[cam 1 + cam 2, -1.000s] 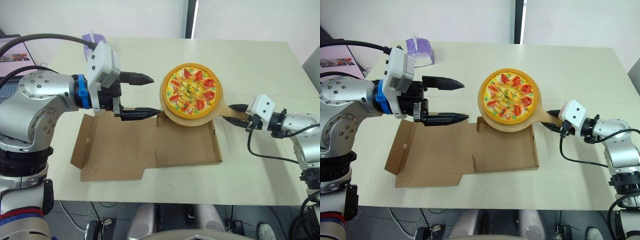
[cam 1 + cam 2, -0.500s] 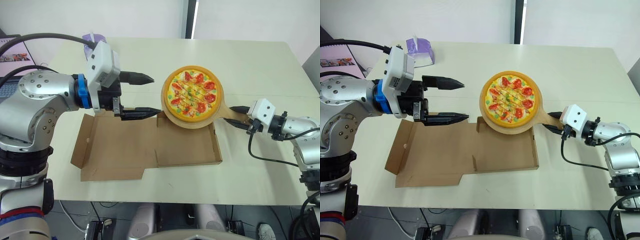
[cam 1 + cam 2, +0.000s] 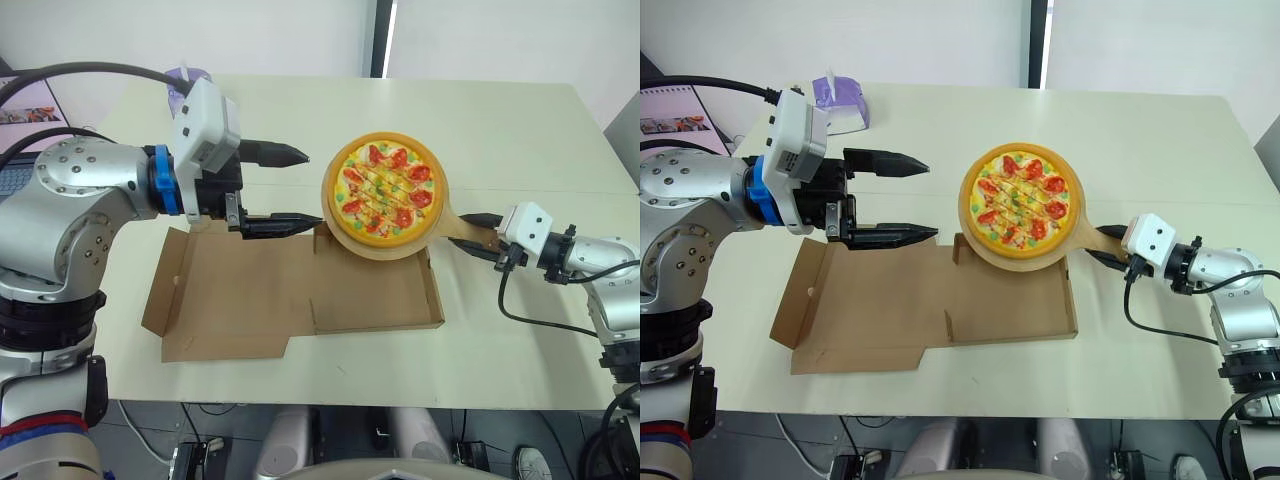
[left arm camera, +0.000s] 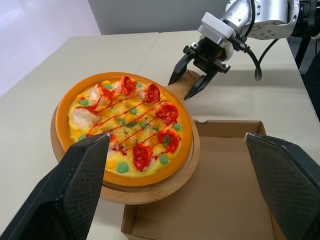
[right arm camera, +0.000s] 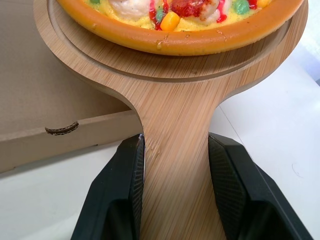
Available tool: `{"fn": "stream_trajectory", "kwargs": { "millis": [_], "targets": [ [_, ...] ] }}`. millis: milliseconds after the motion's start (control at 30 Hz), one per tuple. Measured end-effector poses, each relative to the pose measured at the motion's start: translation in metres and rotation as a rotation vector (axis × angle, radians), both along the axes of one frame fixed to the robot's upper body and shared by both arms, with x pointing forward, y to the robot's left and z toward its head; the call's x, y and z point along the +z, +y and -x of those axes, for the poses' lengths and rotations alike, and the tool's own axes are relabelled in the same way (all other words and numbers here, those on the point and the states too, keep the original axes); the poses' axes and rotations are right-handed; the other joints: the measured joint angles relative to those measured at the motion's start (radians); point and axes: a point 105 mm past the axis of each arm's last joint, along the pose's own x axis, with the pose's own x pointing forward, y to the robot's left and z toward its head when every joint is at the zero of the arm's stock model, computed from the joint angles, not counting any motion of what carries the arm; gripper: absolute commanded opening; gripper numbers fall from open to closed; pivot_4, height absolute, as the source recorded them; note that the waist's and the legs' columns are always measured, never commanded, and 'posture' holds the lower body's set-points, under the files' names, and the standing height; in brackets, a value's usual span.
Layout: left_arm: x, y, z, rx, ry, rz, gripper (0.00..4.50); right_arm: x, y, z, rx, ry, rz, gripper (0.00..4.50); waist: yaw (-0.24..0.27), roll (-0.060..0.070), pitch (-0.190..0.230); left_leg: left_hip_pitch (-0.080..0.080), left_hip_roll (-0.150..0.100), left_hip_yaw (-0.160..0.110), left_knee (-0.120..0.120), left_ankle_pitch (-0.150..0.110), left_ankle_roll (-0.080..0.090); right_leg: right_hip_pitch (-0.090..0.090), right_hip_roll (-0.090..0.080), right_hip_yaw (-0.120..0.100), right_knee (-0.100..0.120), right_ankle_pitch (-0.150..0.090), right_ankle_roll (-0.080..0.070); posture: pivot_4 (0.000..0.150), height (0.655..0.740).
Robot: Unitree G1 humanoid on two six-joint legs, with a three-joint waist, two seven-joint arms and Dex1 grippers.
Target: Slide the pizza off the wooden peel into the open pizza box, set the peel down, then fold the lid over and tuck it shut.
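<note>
Now right hand (image 3: 1108, 245) grips peel (image 5: 172, 95), pizza (image 3: 1018, 205) aboard

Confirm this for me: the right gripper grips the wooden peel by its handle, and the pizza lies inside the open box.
Not quite. The pizza lies on the wooden peel, not inside the open box, as the left wrist view shows. The right gripper does grip the peel by its handle.

Peel (image 5: 175, 125) handle end hidden btwn right fingers (image 5: 120, 200) (laptop (image 3: 22, 108) cut off).
</note>
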Motion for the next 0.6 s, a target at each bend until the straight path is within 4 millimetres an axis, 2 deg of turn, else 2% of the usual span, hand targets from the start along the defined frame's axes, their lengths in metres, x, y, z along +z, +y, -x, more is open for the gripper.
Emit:
{"fn": "stream_trajectory", "kwargs": {
  "millis": [600],
  "targets": [
    [0.0023,-0.0018,0.0011,-0.011,-0.009,-0.005,4.50,-0.0059,-0.0037,0.0056,0.012,-0.022,0.024,1.58,0.000,0.000,0.000,0.000,0.000,0.000,0.001,0.000,0.000,0.000,0.000,0.000,0.000,0.000,0.000,0.150,0.7400]
  ]
}}
